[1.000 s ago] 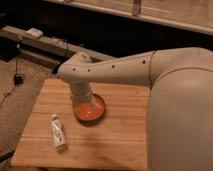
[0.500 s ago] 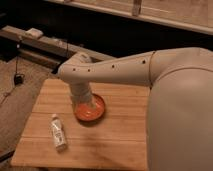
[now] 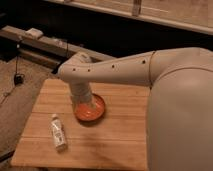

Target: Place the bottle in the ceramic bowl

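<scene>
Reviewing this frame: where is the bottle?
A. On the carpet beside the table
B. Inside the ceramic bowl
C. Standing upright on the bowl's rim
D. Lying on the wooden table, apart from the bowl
D: the bottle lies flat on the wooden table, clear of the ceramic bowl, while the gripper is down over the bowl.

No text is readable, even on the bottle; the gripper is at the ceramic bowl.
</scene>
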{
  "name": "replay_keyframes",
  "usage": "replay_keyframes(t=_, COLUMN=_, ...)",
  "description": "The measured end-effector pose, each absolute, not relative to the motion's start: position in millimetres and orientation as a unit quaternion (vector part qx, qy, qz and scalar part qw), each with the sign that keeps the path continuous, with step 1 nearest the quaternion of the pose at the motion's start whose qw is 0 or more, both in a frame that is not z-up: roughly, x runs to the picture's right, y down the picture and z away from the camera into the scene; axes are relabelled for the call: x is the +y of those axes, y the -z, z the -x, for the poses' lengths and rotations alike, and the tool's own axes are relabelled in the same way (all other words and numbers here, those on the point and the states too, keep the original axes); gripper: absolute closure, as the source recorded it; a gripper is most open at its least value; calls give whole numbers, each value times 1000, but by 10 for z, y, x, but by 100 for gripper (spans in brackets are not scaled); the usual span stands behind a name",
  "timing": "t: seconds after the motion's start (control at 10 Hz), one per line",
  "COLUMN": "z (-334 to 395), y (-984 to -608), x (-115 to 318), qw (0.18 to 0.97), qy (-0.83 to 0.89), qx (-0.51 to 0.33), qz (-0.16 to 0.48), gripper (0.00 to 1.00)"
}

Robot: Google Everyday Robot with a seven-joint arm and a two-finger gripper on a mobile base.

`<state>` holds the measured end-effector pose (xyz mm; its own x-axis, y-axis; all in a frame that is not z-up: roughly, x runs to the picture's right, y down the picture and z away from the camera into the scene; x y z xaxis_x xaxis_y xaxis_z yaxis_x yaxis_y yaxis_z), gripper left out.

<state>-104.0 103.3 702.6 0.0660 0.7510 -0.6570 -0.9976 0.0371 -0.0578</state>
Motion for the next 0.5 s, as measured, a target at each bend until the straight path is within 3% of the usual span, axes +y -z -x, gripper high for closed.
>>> replay_keyframes(t=0.5, z=1042, y=-7033, x=1040, qw=681, qy=-642, qx=235, qz=264, gripper=35)
